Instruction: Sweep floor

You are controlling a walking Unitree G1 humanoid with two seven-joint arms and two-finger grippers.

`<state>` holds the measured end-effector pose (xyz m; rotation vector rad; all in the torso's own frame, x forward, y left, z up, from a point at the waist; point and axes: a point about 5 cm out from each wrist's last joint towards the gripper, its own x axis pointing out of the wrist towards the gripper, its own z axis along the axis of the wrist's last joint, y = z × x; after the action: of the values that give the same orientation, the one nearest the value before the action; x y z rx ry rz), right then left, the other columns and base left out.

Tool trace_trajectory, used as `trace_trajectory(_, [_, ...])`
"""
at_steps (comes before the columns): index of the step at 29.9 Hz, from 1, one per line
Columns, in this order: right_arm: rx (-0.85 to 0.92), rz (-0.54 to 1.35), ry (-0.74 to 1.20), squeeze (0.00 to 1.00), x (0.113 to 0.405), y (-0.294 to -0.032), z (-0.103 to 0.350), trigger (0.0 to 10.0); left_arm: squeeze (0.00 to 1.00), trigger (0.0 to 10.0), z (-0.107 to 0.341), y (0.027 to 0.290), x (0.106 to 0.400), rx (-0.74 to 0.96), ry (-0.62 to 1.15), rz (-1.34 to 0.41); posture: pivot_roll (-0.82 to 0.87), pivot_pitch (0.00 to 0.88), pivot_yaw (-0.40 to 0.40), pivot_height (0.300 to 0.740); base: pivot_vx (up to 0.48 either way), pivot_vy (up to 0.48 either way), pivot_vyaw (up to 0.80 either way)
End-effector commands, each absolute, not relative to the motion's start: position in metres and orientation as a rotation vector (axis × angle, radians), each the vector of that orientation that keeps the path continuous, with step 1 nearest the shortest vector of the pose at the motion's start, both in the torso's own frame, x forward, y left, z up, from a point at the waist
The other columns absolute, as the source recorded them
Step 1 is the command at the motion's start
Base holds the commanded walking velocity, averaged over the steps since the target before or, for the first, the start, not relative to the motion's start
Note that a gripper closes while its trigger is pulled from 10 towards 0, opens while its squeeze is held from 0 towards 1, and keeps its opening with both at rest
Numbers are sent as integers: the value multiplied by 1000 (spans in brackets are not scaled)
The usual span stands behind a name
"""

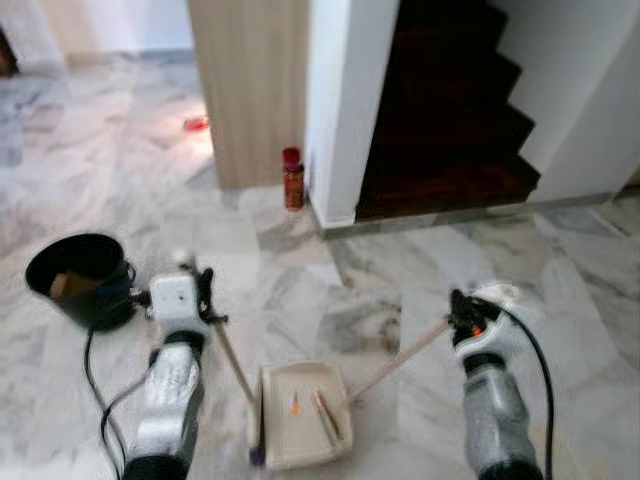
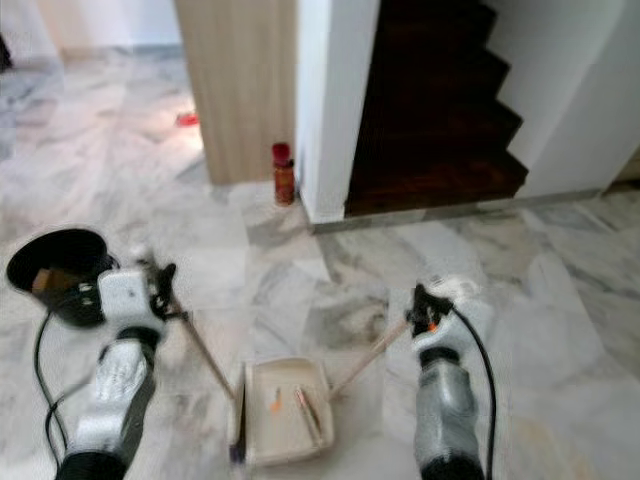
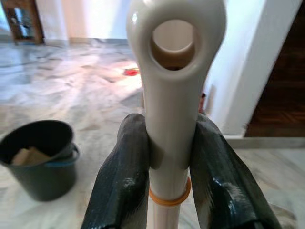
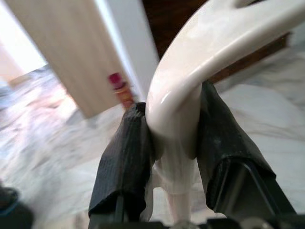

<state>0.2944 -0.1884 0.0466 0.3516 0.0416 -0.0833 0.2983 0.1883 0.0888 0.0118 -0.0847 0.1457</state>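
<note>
A cream dustpan (image 1: 303,415) lies on the marble floor between my arms, with a small orange scrap (image 1: 295,405) and a stick-like piece (image 1: 326,417) in it. Its long handle (image 1: 400,360) rises to the right, where my right gripper (image 1: 462,318) is shut on the handle's cream grip (image 4: 190,81). My left gripper (image 1: 205,298) is shut on the cream top of the broom handle (image 3: 174,95), whose stick (image 1: 235,365) slants down to the dustpan's left edge.
A black bucket (image 1: 80,280) with something tan inside stands on the floor at my left. A red-capped bottle (image 1: 292,180) stands by the white wall corner. Dark stairs (image 1: 440,110) rise behind. A small red thing (image 1: 196,124) lies far back on the floor.
</note>
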Motion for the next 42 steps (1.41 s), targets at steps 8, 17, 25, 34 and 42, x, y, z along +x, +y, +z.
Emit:
trace_trajectory(8, [384, -90, -4, 0, 298, -191, 55, 10000, 0, 10000, 101, 184, 303, 20, -131, 128, -9, 0, -18, 740, 0, 292, 0])
trace_trajectory(17, [377, -82, -12, 0, 299, -190, 58, 10000, 0, 10000, 102, 184, 305, 22, -133, 127, -9, 0, -15, 740, 0, 293, 542])
trace_trajectory(25, [374, -82, -18, 0, 299, -191, 59, 10000, 0, 10000, 101, 184, 306, 27, -126, 124, -12, 0, -14, 740, 0, 291, 140])
trace_trajectory(34, [367, -65, -39, 0, 295, -190, 65, 10000, 0, 10000, 102, 184, 307, 28, -129, 126, -14, 0, -13, 740, 0, 290, 0])
trace_trajectory(42, [357, -34, -86, 0, 292, -186, 77, 10000, 0, 10000, 102, 185, 306, 32, -128, 128, -13, 0, -13, 740, 0, 292, 0])
